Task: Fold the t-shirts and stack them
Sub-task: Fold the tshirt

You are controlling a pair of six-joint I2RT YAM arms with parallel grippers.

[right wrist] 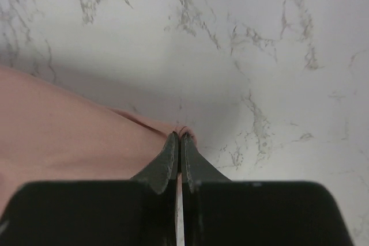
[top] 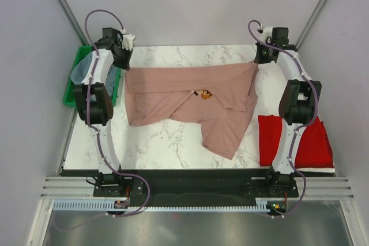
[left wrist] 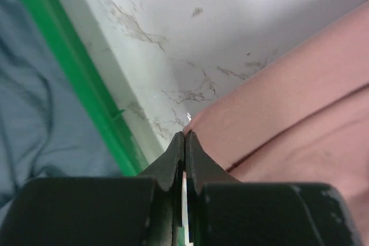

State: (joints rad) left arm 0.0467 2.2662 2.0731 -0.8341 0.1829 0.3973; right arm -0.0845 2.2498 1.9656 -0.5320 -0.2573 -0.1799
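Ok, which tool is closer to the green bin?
Left. The left tool pinches the pink shirt's corner right beside the green bin; the right tool holds the shirt's opposite corner, across the table.

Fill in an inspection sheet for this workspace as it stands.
Surface: white marble-pattern tabletop.
Job's things: dusty-pink cloth t-shirt spread across the far half, partly folded over itself; plain red cloth t-shirt folded at the near right; grey-blue cloth t-shirt lying in the bin.
Clutter: green plastic bin at the left edge.
Grippers: left gripper and right gripper each shut on a far corner of the pink shirt.
Cables: purple cables run along both arms.
Surroundings: grey enclosure walls; metal rail at the near edge.
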